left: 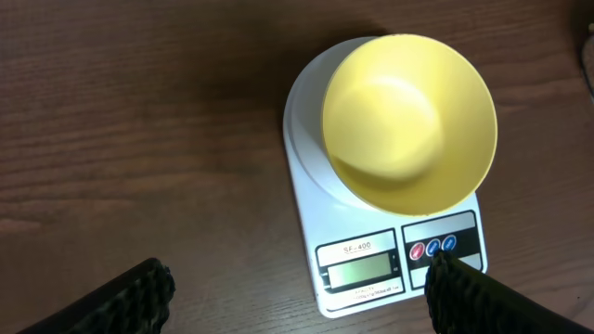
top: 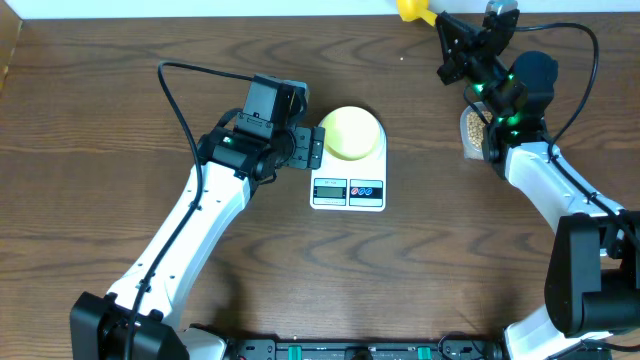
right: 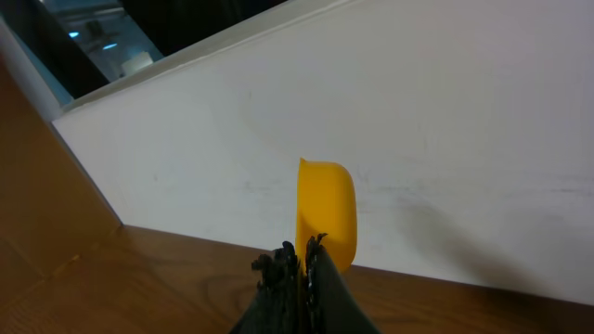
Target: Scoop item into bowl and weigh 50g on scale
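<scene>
Overhead, bowl: the pale yellow bowl sits on the far half of the white scale, mid-desk.
Overhead, left fingers: apart, empty, just left of the bowl.
Overhead, right fingers: far right, together on the yellow scoop; the beans lie beside that arm, well apart from the bowl.
Left wrist: the bowl is on the scale, beyond the wide-spread fingers.
Right wrist: fingers pinch the scoop, seen edge-on against the white wall.

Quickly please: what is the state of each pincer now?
Left pincer: open, holding nothing.
Right pincer: closed on the yellow scoop.
</scene>
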